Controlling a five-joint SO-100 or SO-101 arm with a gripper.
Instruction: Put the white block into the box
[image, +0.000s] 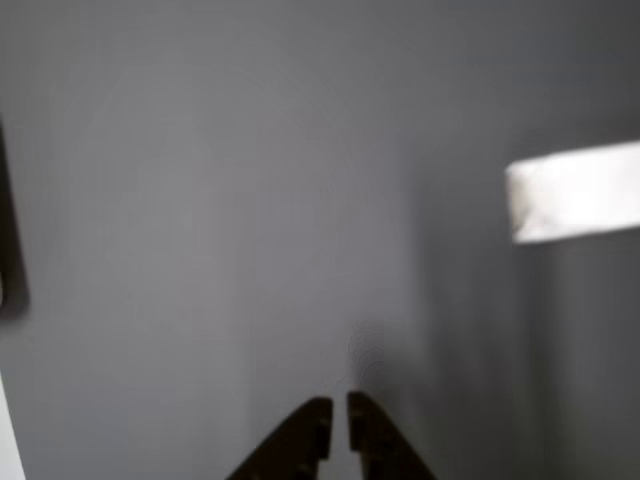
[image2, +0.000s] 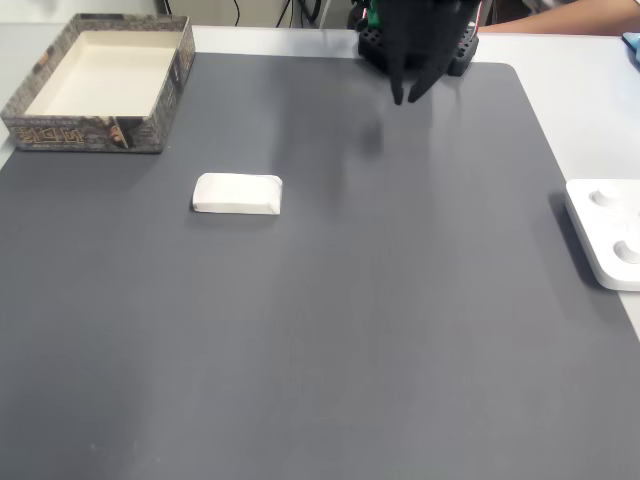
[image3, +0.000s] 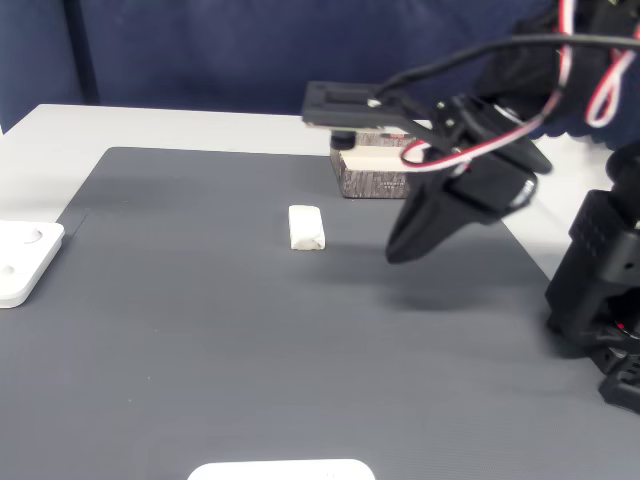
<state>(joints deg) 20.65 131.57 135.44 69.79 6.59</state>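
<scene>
The claw (image3: 393, 255) is seen closed on nothing, held above the dark mat (image2: 400, 350), so no pick-up has begun. The white block (image2: 237, 194) lies flat on the mat, well apart from the claw. Farther off, the box (image2: 90, 122) sits at the mat's corner. Its pale inside is shown best from above; from the side it is partly hidden by the arm (image3: 480, 150).

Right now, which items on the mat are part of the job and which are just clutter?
Job:
- white block, lying on the grey mat
- box, at the mat's corner
- gripper, in the air, clear of the block

Lying about:
- flat white device with round knobs, at the mat's edge
</scene>
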